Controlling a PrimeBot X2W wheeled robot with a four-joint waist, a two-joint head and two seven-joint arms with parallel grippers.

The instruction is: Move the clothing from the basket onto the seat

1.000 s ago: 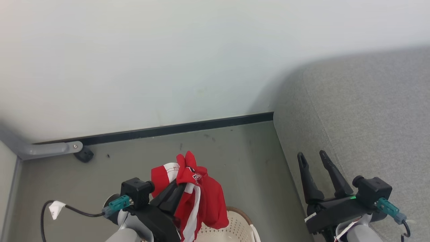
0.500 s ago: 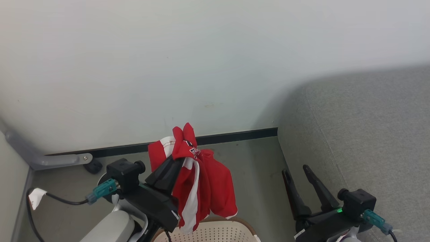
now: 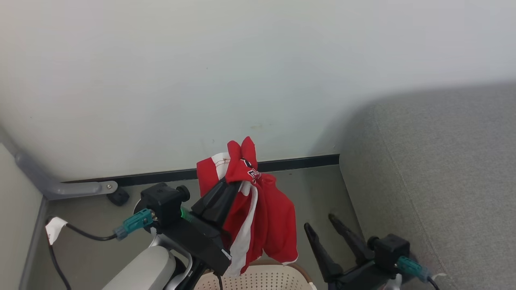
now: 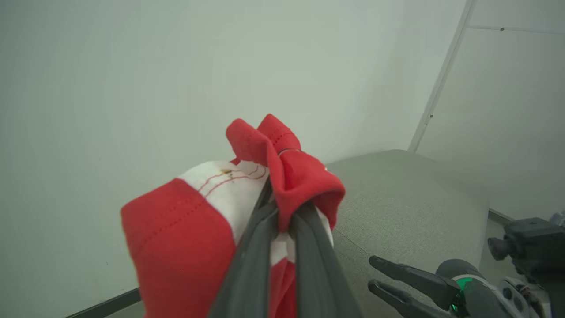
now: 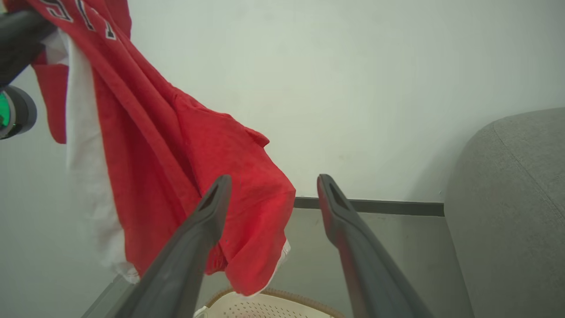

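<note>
You have one bundle of clothing [image 3: 274,217] in the air. You cannot tell whether it is a single garment or two gathered together, but it shows red cloth, a white panel and white lettering. There is one basket [image 3: 266,280], cream with small holes and a brown rim, and one grey seat [image 3: 443,181]. Two end effectors are in view. Your left end effector [image 3: 225,191] has its two fingers pressed together on a top fold of the clothing. In the left wrist view the cloth [image 4: 176,234] bunches above the tips of that end effector [image 4: 282,212], and the rest drapes down beside the fingers. The lowest hem hangs right at the basket's rim, and you cannot tell whether it touches. Your right end effector [image 3: 319,221] has its fingers spread wide with nothing between them. It sits over the floor, between the hanging clothing and the seat. In the right wrist view the red drape [image 5: 198,145] hangs just behind one finger of that end effector [image 5: 273,179], above the basket [image 5: 265,309], with the seat [image 5: 507,198] off to the side, apart from the clothing.
</note>
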